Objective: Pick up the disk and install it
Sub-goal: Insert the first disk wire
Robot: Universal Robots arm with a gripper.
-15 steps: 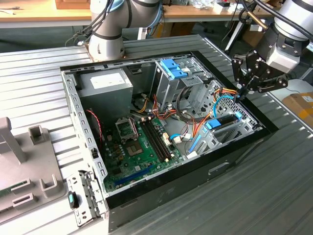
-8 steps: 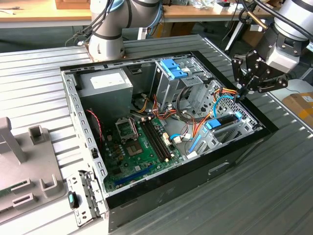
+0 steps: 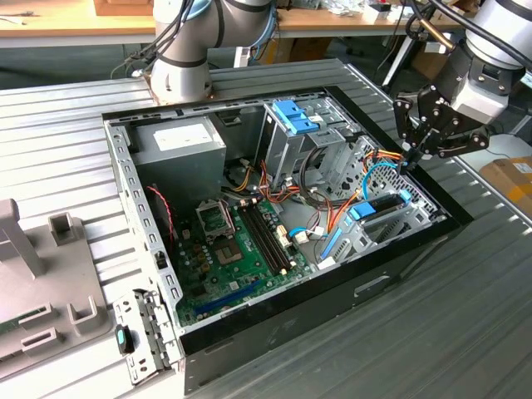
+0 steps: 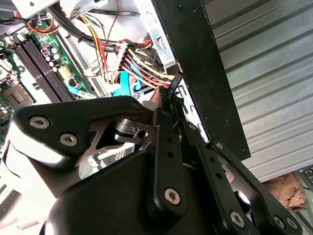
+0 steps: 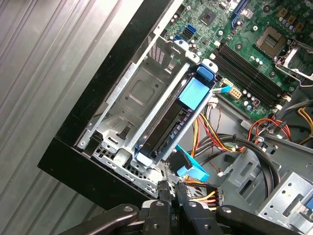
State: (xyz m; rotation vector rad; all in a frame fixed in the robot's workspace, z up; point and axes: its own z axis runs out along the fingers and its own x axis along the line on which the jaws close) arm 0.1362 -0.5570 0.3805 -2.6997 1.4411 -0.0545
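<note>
In the exterior view an open computer case (image 3: 291, 307) lies on the ribbed metal tabletop (image 3: 474, 316) with its motherboard (image 3: 241, 249) exposed. The disk (image 3: 384, 205) sits in the metal drive bay in the case's corner toward the exterior view's right, its light blue bracket showing at both ends. The hand (image 3: 411, 158) hangs close above the disk's right end, apart from it, beside orange and blue cables (image 3: 382, 155). Its fingers are drawn together to a point with a small black cable connector pinched between them. In the second wrist view the fingertips (image 4: 171, 90) are over a bundle of coloured wires (image 4: 132, 68), just beside the case's black wall. In the first wrist view the disk (image 5: 168, 132) shows its dark edge framed in light blue, seated in the bay alongside the case wall. The hand (image 5: 170, 191) is near the disk's end without touching it, and a flat blue cable (image 5: 190, 166) lies between them.
</note>
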